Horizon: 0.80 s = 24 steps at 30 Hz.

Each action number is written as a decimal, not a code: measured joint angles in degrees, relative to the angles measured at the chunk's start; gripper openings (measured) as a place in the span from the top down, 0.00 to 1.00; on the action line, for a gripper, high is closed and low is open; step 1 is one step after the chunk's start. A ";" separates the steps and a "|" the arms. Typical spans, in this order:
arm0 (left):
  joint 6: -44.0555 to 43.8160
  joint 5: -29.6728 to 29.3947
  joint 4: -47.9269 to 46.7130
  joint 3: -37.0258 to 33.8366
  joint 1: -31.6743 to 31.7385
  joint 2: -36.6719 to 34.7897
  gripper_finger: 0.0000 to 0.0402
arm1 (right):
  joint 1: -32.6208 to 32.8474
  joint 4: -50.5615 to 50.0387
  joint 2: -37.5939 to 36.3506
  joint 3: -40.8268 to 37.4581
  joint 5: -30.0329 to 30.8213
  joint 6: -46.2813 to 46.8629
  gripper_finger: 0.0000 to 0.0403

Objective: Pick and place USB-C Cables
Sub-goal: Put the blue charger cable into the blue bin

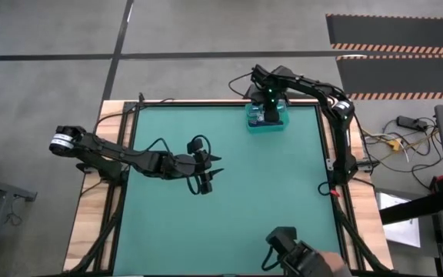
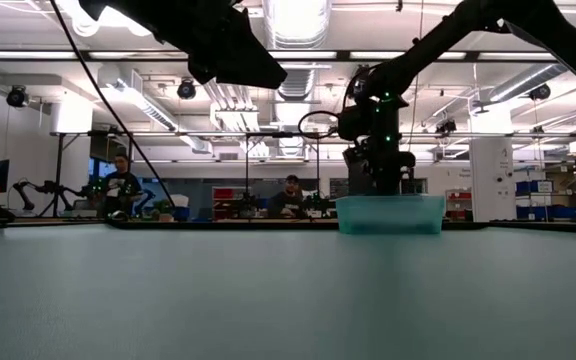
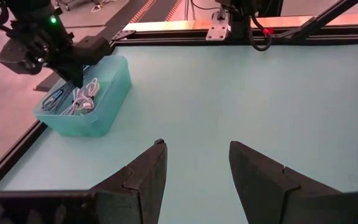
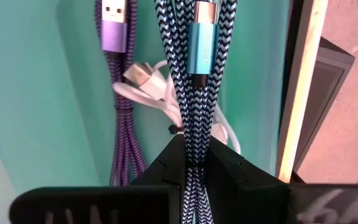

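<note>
Green mat (image 1: 229,185) w/ teal bin (image 1: 265,120), busy lab behind.

No text, label, brand, number or sign can be read on anything in these views, neither on the table nor in the room behind.
</note>
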 joint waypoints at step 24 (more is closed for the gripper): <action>0.03 -1.11 -0.06 -0.15 0.00 0.00 0.61 | -0.14 3.62 1.87 -0.78 -0.17 -0.34 0.93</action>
